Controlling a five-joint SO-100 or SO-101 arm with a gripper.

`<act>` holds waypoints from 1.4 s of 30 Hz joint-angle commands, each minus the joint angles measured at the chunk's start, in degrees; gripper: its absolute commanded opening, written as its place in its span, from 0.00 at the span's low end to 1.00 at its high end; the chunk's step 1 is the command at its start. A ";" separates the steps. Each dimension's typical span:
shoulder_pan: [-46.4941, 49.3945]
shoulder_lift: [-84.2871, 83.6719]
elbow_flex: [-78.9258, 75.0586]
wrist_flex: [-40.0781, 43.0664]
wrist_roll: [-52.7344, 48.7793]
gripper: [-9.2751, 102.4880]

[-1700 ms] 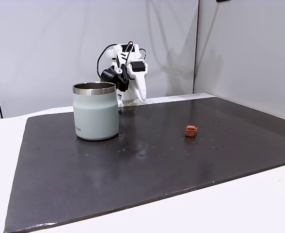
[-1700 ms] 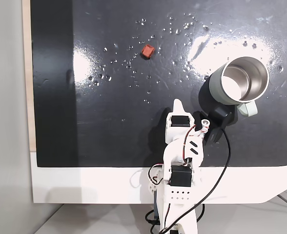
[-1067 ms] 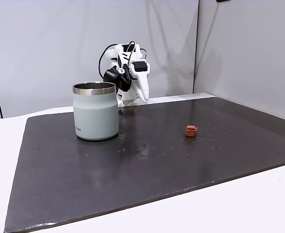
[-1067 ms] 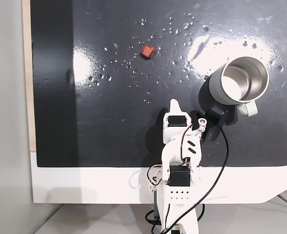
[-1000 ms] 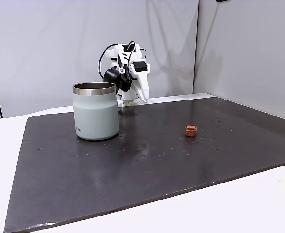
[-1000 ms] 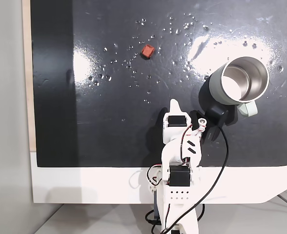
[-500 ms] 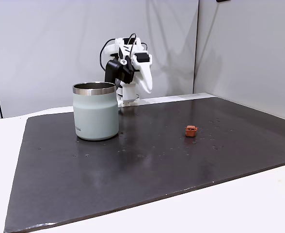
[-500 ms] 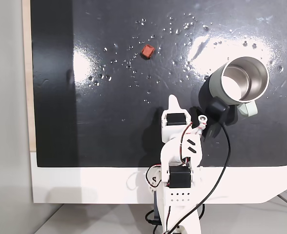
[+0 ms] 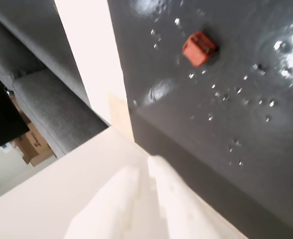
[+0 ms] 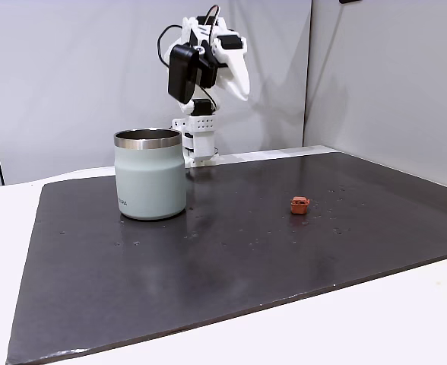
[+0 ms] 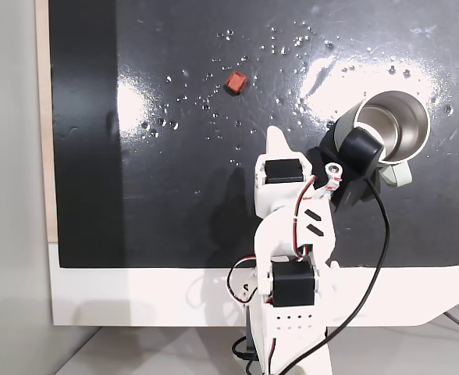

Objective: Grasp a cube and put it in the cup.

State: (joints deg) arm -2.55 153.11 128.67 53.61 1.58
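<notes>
The arm is rising off its rest, pincer (image 10: 237,90) closed and empty, swinging toward the cube (image 10: 299,204).

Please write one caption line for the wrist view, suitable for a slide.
Wrist view: the blurred white gripper points toward the small red-orange cube lying on the dark mat.

One cube (image 10: 300,204), one cup (image 10: 150,173), one dark mat (image 10: 231,258), one robot arm (image 10: 204,68)

The cup (image 10: 150,173) has a small dark logo near its base, but it is too small to read. No other text.
</notes>
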 commanded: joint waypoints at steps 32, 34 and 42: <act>-5.80 -55.99 -68.99 34.80 5.71 0.08; -6.42 -59.15 -73.21 38.41 4.13 0.08; -7.73 -67.59 -83.50 46.93 -4.22 0.08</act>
State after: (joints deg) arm -8.88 86.48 51.15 97.91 0.88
